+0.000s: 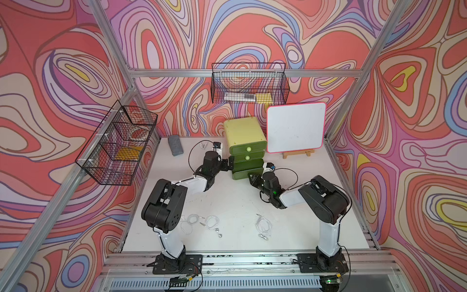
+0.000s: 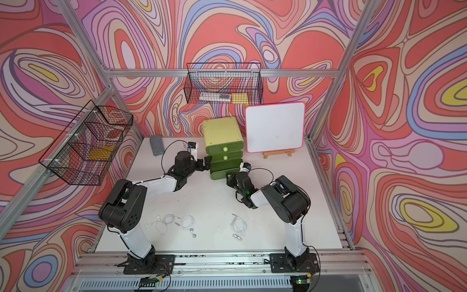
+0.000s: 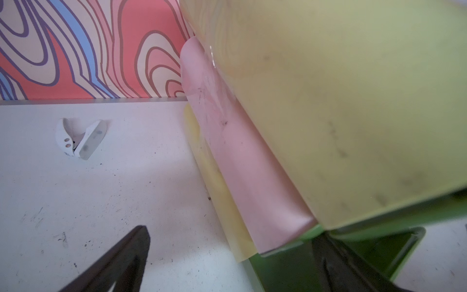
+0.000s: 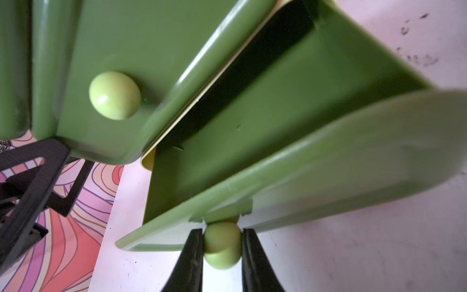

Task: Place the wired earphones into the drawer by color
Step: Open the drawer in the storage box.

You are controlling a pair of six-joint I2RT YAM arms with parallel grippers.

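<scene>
Green plastic is filling the right wrist view: the right gripper is clenching the round knob of the lowest drawer, which is standing pulled out. Both top views are hiding this knob, but only they are showing three white earphones lying on the table near the arm bases. The left gripper is spreading wide beside the cabinet, holding nothing.

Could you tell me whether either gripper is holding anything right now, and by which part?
The right gripper holds the open bottom drawer by its round knob, pinched between its fingers. The left gripper is open beside the cabinet, gripping nothing.
</scene>
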